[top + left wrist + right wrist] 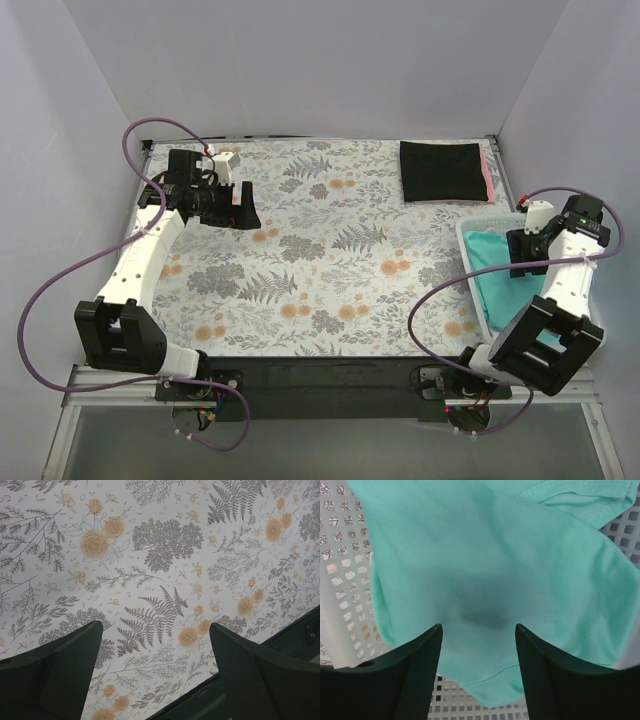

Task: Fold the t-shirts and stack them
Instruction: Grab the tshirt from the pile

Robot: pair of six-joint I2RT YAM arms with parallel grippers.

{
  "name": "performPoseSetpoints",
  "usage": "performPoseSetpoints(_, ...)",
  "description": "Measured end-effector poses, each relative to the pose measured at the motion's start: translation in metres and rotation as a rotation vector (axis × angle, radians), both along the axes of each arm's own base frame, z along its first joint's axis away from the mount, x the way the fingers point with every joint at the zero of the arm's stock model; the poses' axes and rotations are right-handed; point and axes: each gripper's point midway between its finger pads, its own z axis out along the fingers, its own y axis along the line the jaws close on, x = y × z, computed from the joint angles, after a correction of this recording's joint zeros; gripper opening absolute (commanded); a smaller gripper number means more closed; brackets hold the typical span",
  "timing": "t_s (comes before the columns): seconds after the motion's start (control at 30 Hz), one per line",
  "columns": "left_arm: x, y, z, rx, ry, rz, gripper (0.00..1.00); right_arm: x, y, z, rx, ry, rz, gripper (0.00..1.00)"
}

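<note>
**1. L gripper** (155,627)
- State: released, jaws spread wide.
- Pos.: over the far-left part of the floral cloth (160,555), arm reaching out from the near-left base.
- Wrist view: fern and orange-flower print shows in the gap between the jaws. A dark strip runs along the lower right of that view.
- Contact w/ cloth: none.

**2. R gripper** (478,627)
- State: released, jaws apart, not pinching anything.
- Pos.: over the basket (466,235), which sits at the right edge of the cloth, near side.
- Wrist view: teal fabric fills the gap between the jaws, and a soft dark shadow lies on it just ahead of the tips.
- Contact w/ fabric: can't tell.

**3. Teal shirt** (485,565)
- Loc.: inside the basket, directly under the R gripper.
- Cond.: unfolded and loosely bunched. A stitched hem shows at the top right of the wrist view, w/ white lattice visible at left, right and below.

**4. Black shirt** (440,170)
- Loc.: far-right corner of the cloth, just beyond the basket and well apart from both grippers.
- Cond.: folded to a flat rectangle.

**5. Pink shirt** (489,178)
- Loc.: under the black shirt, touching it.
- Only a thin strip shows, along the right and near edges.
</note>
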Motion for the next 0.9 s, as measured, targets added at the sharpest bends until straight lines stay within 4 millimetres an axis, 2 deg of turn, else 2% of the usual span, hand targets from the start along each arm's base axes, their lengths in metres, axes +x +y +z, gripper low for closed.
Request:
performPoseSetpoints(0.1, 0.0, 0.001, 0.0, 0.003, -0.001, 0.003, 0.88, 0.002, -0.004, -0.006, 0.017, 0.003, -0.008, 0.53)
performPoseSetpoints(0.23, 0.001, 0.002, -0.001, 0.011, 0.0, 0.008, 0.88, 0.002, -0.009, -0.012, 0.032, 0.014, -0.017, 0.51)
performPoseSetpoints(0.4, 0.004, 0.002, 0.001, 0.013, -0.006, 0.011, 0.88, 0.003, -0.015, -0.018, 0.039, 0.02, -0.029, 0.42)
performPoseSetpoints(0.47, 0.005, 0.003, 0.002, 0.016, -0.011, 0.013, 0.88, 0.003, -0.017, -0.021, 0.043, 0.027, -0.031, 0.34)
performPoseSetpoints(0.5, 0.007, 0.003, 0.004, 0.018, -0.015, 0.016, 0.88, 0.003, -0.017, -0.022, 0.045, 0.029, -0.032, 0.23)
performPoseSetpoints(0.57, 0.01, 0.004, 0.007, 0.023, -0.025, 0.021, 0.88, 0.002, -0.018, -0.025, 0.048, 0.033, -0.031, 0.12)
performPoseSetpoints(0.6, 0.012, 0.005, 0.008, 0.026, -0.031, 0.023, 0.88, 0.001, -0.018, -0.026, 0.052, 0.035, -0.033, 0.02)
performPoseSetpoints(0.77, 0.016, 0.006, 0.011, 0.035, -0.048, 0.032, 0.88, 0.001, -0.017, -0.023, 0.05, 0.02, -0.032, 0.01)
performPoseSetpoints(0.9, 0.016, 0.007, 0.011, 0.037, -0.048, 0.033, 0.88, 0.001, -0.014, -0.001, 0.021, -0.046, -0.018, 0.01)
